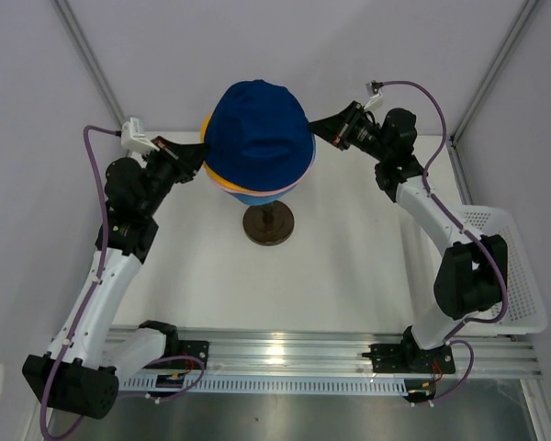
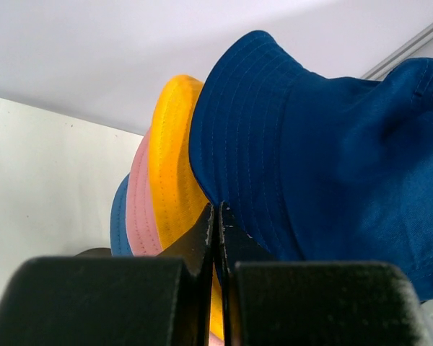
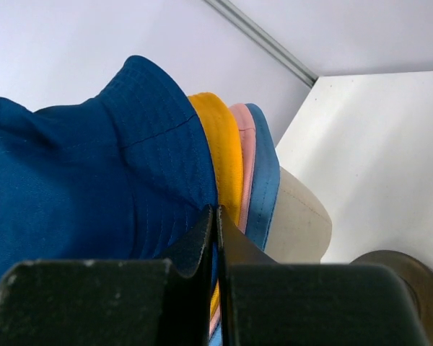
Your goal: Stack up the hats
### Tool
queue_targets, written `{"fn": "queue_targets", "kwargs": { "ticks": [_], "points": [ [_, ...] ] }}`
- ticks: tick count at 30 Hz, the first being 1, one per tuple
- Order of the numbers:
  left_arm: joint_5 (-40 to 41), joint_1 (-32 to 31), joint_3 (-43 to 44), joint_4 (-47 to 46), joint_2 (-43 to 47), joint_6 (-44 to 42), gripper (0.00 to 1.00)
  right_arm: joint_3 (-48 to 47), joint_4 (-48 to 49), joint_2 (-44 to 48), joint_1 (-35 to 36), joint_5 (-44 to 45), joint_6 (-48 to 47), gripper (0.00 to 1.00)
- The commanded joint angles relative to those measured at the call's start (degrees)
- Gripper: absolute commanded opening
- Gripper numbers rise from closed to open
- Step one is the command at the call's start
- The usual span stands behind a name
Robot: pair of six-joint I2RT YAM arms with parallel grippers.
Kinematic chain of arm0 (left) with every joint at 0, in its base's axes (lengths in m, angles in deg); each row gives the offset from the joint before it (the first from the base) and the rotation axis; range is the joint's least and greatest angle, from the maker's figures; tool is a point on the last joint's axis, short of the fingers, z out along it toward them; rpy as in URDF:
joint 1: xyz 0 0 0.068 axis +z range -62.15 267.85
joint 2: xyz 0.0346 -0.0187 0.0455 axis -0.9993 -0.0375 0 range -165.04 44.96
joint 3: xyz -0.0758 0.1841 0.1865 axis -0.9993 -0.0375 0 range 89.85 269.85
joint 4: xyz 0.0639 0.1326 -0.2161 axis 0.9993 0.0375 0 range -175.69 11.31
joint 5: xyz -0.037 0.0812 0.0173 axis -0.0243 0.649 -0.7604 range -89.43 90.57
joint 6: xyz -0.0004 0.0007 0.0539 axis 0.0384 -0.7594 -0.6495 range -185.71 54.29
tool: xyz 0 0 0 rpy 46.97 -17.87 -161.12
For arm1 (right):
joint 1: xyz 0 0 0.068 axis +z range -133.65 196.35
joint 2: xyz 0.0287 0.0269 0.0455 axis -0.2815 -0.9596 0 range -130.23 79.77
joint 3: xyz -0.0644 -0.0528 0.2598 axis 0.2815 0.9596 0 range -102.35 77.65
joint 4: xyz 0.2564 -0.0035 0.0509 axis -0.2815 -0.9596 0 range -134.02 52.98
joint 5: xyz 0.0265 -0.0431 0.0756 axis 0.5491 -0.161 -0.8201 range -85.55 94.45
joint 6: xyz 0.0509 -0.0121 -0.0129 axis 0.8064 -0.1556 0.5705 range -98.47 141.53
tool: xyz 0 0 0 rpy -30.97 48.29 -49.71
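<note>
Four hats sit stacked on one head form [image 3: 299,223] toward the back middle of the table [image 1: 349,276]: navy hat [image 1: 257,129] on top, then yellow hat [image 2: 172,158], pink hat [image 2: 139,209], and light blue hat [image 2: 119,223] lowest. From above the navy one covers nearly everything. The three under it show only as thin brim slivers, and the head form is fully hidden there; only its dark round base [image 1: 268,225] pokes out below. Both wrist views cut the stack off at the frame edges, and their own black fingers block the lower part. Left gripper [image 2: 216,210] is clenched, tips at the seam between the navy and yellow brims; can't tell if any cloth is pinched. Right gripper [image 3: 215,210] is the same on the opposite side: jaws pressed together, tips at the navy brim edge. Slivers of hat colour show through the slit; pinched or not is unclear. The right wrist view shows the cream head form under the light blue brim and part of the base. The left wrist view shows no form, just a dark blurry bit low left that can't be made out. Only the overhead view shows the white basket [image 1: 523,294] at the table's right edge, partly behind the right arm. Count: four hats, one head form, one basket, two grippers.
</note>
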Motion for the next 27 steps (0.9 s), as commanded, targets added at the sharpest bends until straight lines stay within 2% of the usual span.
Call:
{"fn": "queue_targets", "kwargs": {
  "ticks": [1,9,16,19,20,22,23,24,26,27],
  "points": [
    [1.50,0.49,-4.36,10.70,0.34,-1.06,0.01,-1.44,-9.64,-2.27,-1.86,-0.09,-4.80,0.00],
    [2.19,-1.71,-12.36,8.69,-0.71,-1.59,0.01,-1.27,-12.46,0.37,-2.03,-2.37,-8.41,0.00],
    [3.95,-3.12,-12.11,8.68,-1.68,-2.73,0.01,-1.70,-12.29,1.78,-2.03,-3.34,-8.67,0.00],
    [4.39,-3.29,-11.50,10.09,-0.63,-3.61,0.01,-2.76,-12.29,2.22,-2.03,-3.34,-8.67,0.15],
    [4.39,-3.29,-10.71,11.40,0.51,-3.52,0.01,-3.19,-13.42,2.74,-2.03,-2.91,-9.46,0.32],
    [4.91,-3.29,-8.87,12.90,1.92,-3.87,0.11,-5.38,-15.96,3.18,-2.21,-2.11,-10.34,0.52],
    [5.18,-3.29,-7.46,14.38,3.40,-4.48,0.15,-6.27,-16.85,3.71,-2.64,-2.11,-10.86,0.67],
    [5.62,-3.29,-5.80,14.75,4.29,-5.01,0.29,-7.23,-17.73,4.15,-3.00,-2.02,-11.83,0.74],
    [7.28,-3.21,-4.03,16.49,5.78,-6.59,0.45,-10.13,-21.33,5.29,-3.78,-1.24,-13.32,0.85],
    [7.99,-3.21,-1.32,16.94,7.18,-7.03,0.59,-11.19,-23.08,6.60,-4.66,0.25,-15.68,0.89]
  ]
}}
